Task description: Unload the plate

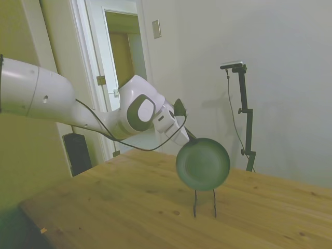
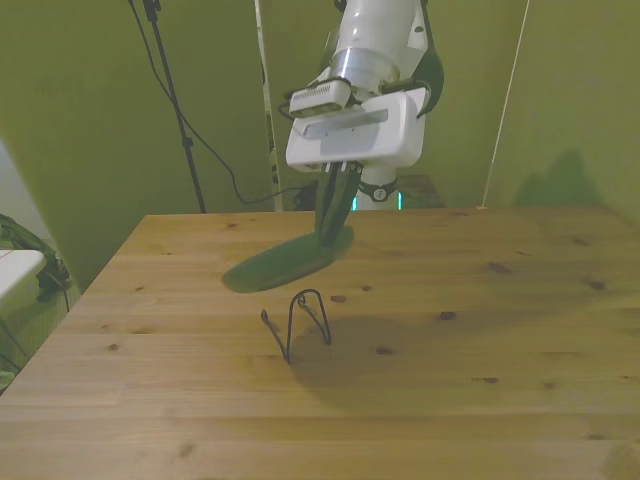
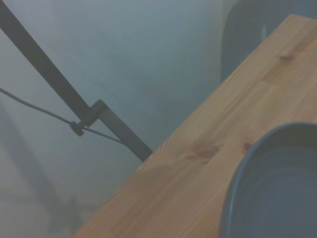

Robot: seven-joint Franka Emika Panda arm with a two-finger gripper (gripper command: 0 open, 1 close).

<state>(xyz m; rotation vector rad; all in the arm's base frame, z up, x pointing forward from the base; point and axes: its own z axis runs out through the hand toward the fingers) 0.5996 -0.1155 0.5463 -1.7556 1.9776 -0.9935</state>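
Observation:
The round dark green plate (image 1: 203, 164) hangs in the air, tilted, just above the thin black wire stand (image 1: 204, 202). My gripper (image 1: 191, 137) is shut on the plate's upper rim. In the front view the plate (image 2: 290, 260) slants down toward the front view's left, held at its higher edge by the gripper (image 2: 335, 228), with the wire stand (image 2: 298, 320) empty below it. The wrist view shows part of the plate's rim (image 3: 277, 188) over the wooden table (image 3: 218, 148).
The wooden table (image 2: 480, 330) stretches wide around the stand. A doorway (image 1: 122, 57) and a dark box on the floor (image 1: 78, 153) lie beyond the table in the side view. Cables (image 2: 190, 130) hang behind the far edge in the front view.

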